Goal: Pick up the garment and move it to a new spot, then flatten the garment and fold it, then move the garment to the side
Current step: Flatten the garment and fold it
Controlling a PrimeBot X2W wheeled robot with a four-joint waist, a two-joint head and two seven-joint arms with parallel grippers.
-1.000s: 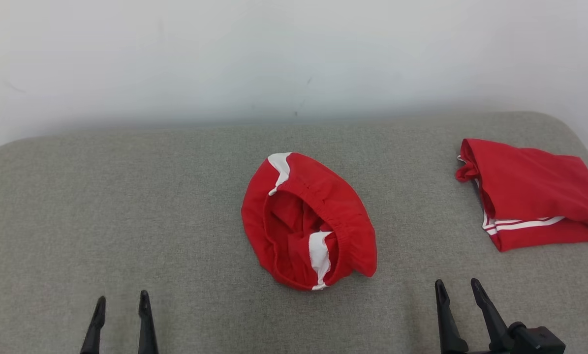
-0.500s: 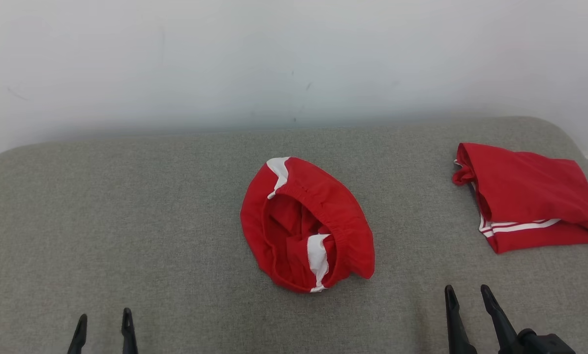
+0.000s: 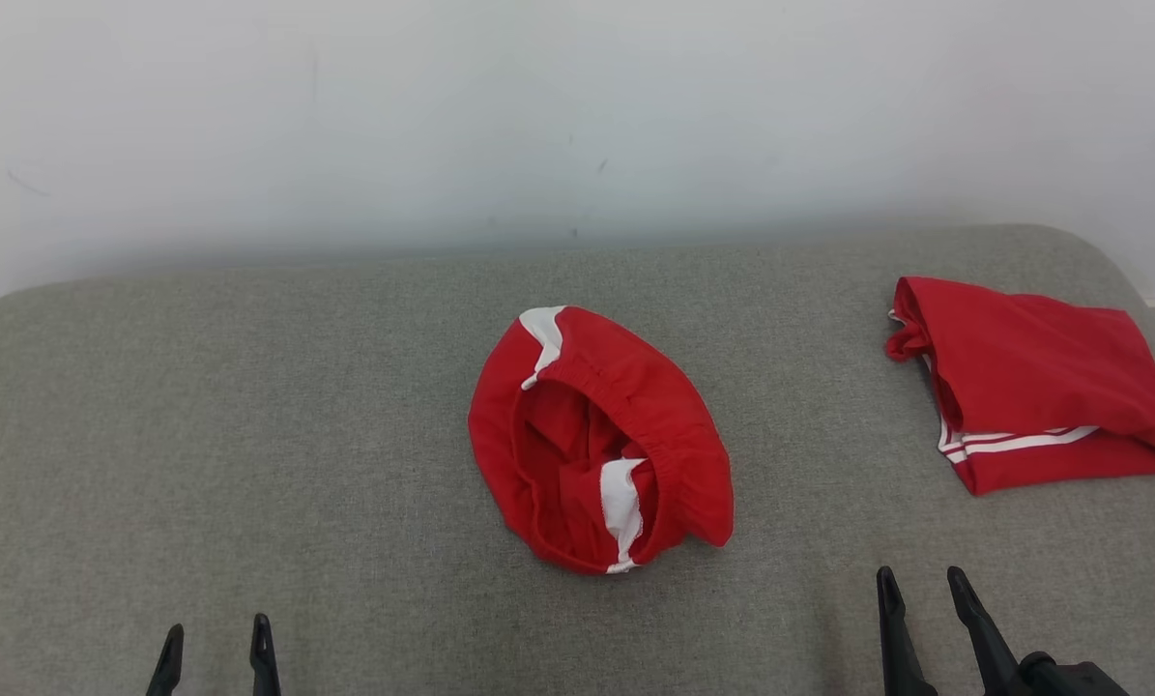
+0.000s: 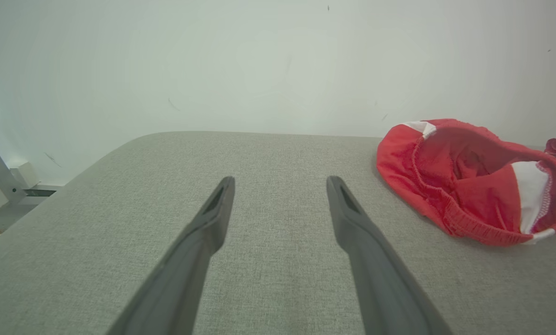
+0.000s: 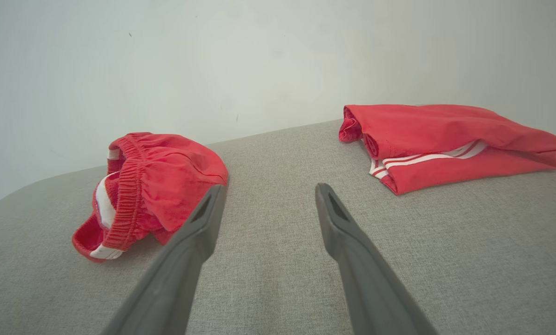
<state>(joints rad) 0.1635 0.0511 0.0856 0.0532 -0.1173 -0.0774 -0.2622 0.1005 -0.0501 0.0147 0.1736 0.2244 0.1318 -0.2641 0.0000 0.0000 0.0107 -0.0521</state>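
you're seeing two red cloth items: bunched garment (image 3: pixel 601 440), folded garment (image 3: pixel 1031 387), lying on grey woven cushion (image 3: pixel 248 435); left gripper (image 3: pixel 217 626), right gripper (image 3: pixel 920 572) gaping, empty.

From the head we look down across the desk (image 3: pixel 248 387), while both wrist cameras skim it low, sharing the red garment (image 3: pixel 596 435).

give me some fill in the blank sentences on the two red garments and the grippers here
1. The crumpled garment in the middle is red with ____ patches.
2. The folded garment lies toward the robot's ____ side.
3. The left gripper and right gripper both have their jaws ____.
4. Both garments lie on a ____ padded surface.

Missing words: white; right; open; grey
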